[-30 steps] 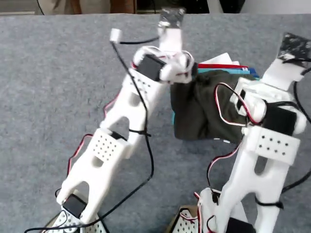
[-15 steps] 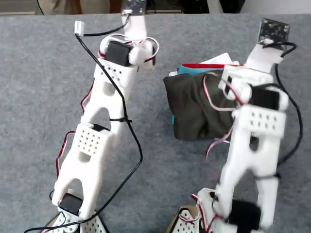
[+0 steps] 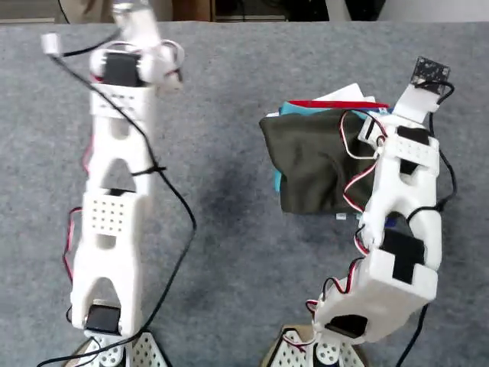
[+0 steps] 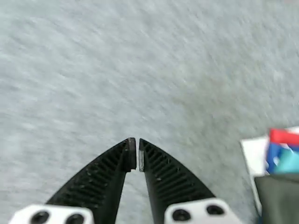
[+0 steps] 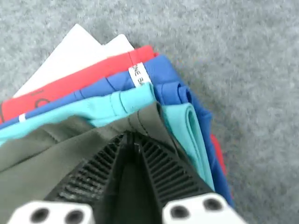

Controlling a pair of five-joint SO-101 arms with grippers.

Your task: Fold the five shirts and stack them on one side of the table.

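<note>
A stack of folded shirts lies at the back right of the grey table (image 3: pixel 229 229). From the bottom it holds a white shirt (image 5: pixel 70 56), a red shirt (image 5: pixel 79 84), a blue shirt (image 5: pixel 117 84) and a teal shirt (image 5: pixel 117 105), with an olive shirt (image 3: pixel 309 164) on top. My right gripper (image 5: pixel 134 138) is shut, its tips resting on the olive shirt's (image 5: pixel 46 158) edge near the stack's corner. My left gripper (image 4: pixel 134 142) is shut and holds nothing, above bare table to the left of the stack. The stack's corner (image 4: pixel 280 158) shows at that view's edge.
The left arm (image 3: pixel 118 115) stretches along the table's left side toward the far edge. The right arm (image 3: pixel 401 191) stands along the stack's right side. Grey cloth covers the table between the two arms.
The left arm has swung left, away from the stack, to the table's far left. The right arm has come down onto the stack's edge. The olive shirt now lies flatter on the pile.
</note>
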